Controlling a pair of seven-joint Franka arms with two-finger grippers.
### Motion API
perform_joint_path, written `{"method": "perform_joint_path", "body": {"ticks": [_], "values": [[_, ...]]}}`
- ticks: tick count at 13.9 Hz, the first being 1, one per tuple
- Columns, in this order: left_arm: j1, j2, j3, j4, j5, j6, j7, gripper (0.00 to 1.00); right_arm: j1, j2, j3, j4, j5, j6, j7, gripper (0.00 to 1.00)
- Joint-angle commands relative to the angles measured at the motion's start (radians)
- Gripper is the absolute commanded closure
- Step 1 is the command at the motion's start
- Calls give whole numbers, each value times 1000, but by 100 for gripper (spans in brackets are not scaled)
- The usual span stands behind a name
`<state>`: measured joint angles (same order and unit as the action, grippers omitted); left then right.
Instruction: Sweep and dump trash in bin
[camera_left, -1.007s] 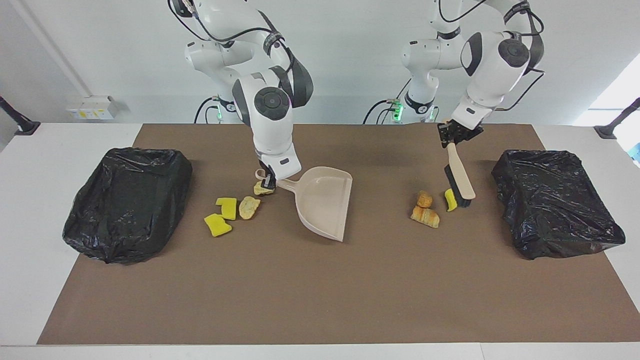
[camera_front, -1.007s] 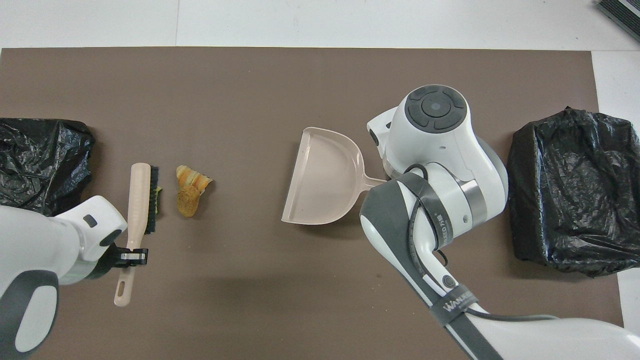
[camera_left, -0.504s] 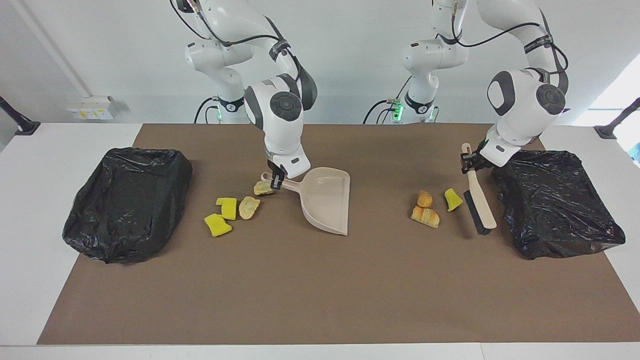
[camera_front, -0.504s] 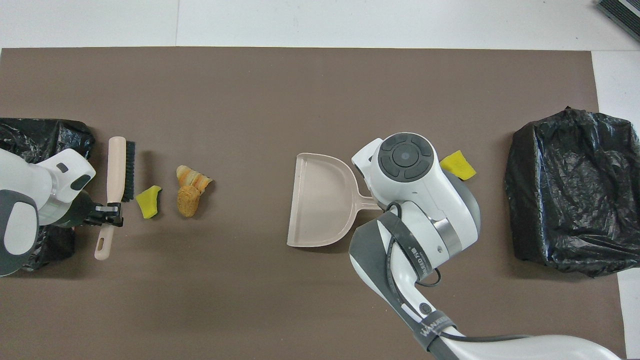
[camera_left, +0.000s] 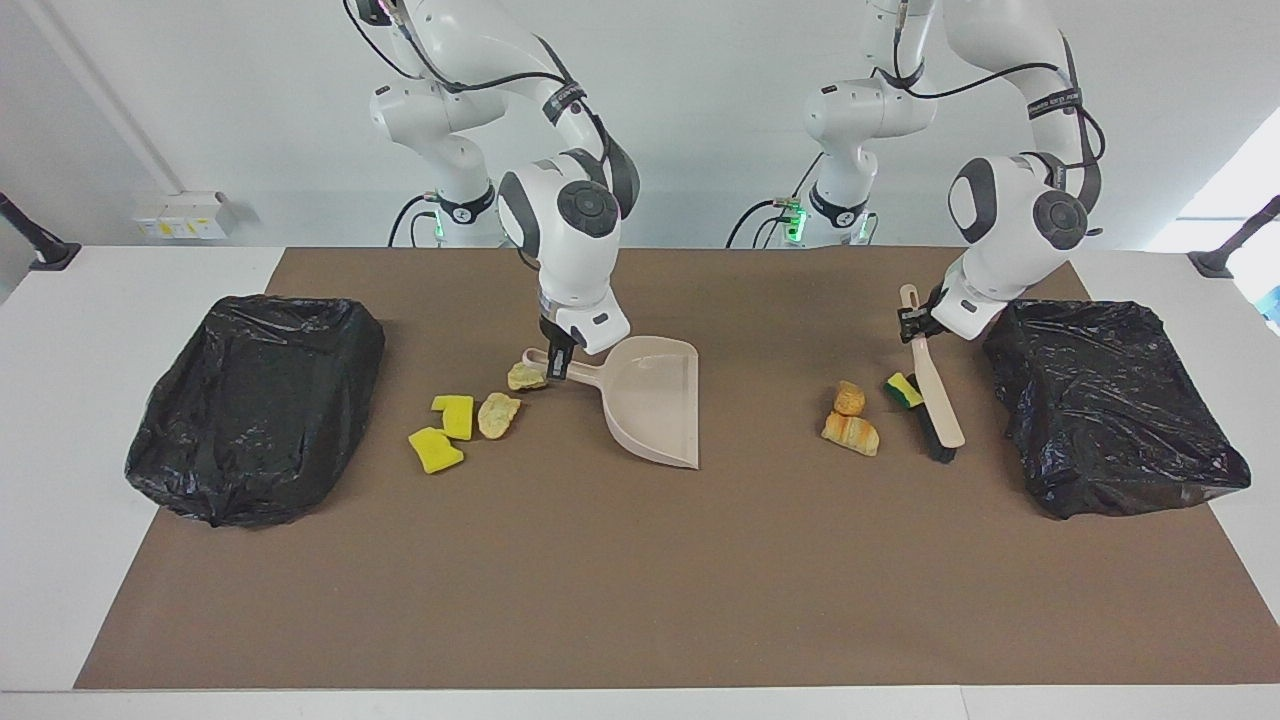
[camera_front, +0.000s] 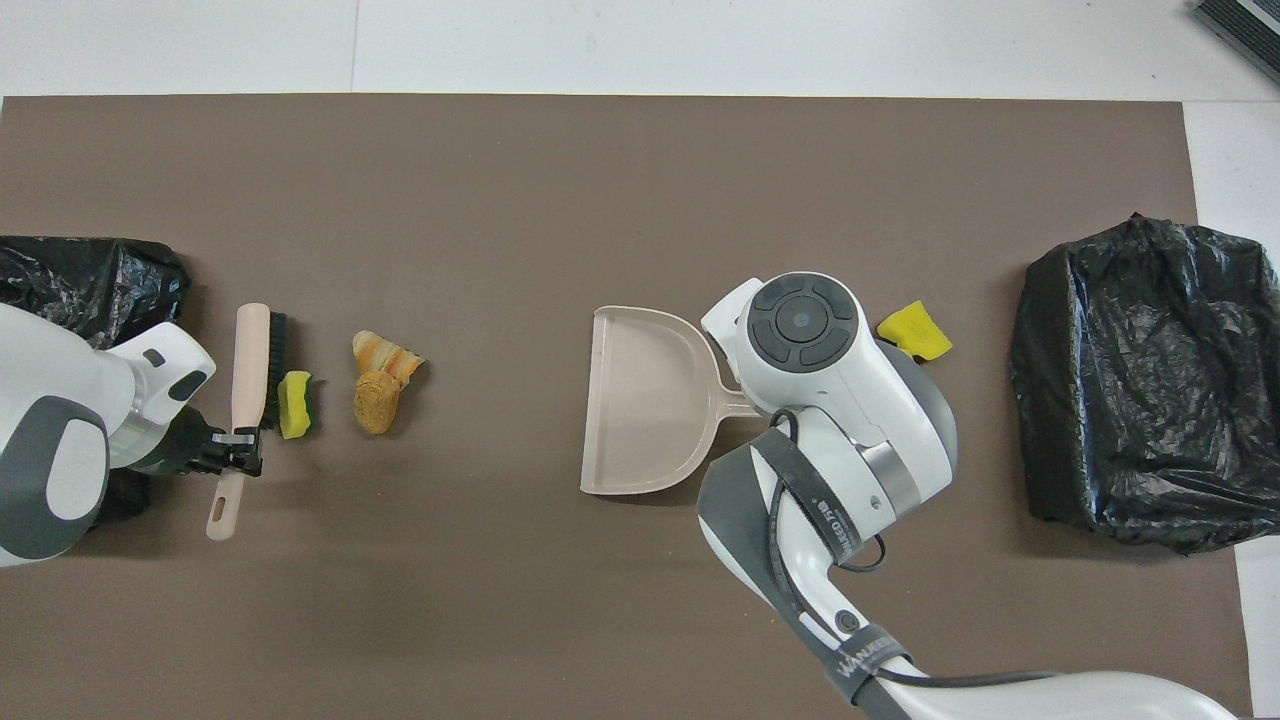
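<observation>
My right gripper (camera_left: 557, 362) is shut on the handle of the beige dustpan (camera_left: 655, 400), whose mouth faces the left arm's end of the table. Beside the handle lie a pale lump (camera_left: 525, 376), another lump (camera_left: 498, 413) and two yellow sponge chunks (camera_left: 445, 432). My left gripper (camera_left: 912, 322) is shut on the handle of a beige brush (camera_left: 935, 400); its black bristles touch a yellow sponge scrap (camera_left: 903, 390). Two bread-like pieces (camera_left: 850, 418) lie just past that scrap, toward the dustpan. In the overhead view the right wrist covers its gripper; the brush (camera_front: 253, 365) and scrap (camera_front: 294, 390) show.
A black bag-lined bin (camera_left: 255, 405) stands at the right arm's end of the brown mat, and a second bin (camera_left: 1115, 405) at the left arm's end, close beside the brush. The white table rim (camera_left: 60, 420) surrounds the mat.
The left gripper swung the brush out toward its bin, away from the yellow scrap, then back against it. The right wrist sank and turned the dustpan slightly.
</observation>
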<state>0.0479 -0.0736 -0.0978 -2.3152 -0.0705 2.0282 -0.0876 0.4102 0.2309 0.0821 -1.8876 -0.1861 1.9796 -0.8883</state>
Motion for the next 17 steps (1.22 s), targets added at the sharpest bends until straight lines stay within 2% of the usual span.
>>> {"method": "perform_joint_path", "body": {"ticks": [1,5,9,17], "values": [[-103,-28,1,-52,-5,56,-127,100,15,5,4,-19,-23,30,40,100],[-252,-25,0,-49,-22,119,-306,100,21,12,4,-19,-23,50,43,100],[-380,15,-2,-38,-84,208,-319,100,28,16,4,-19,-21,51,75,100],[-601,21,-3,19,-250,218,-356,100,28,19,5,-21,-19,64,83,100]]}}
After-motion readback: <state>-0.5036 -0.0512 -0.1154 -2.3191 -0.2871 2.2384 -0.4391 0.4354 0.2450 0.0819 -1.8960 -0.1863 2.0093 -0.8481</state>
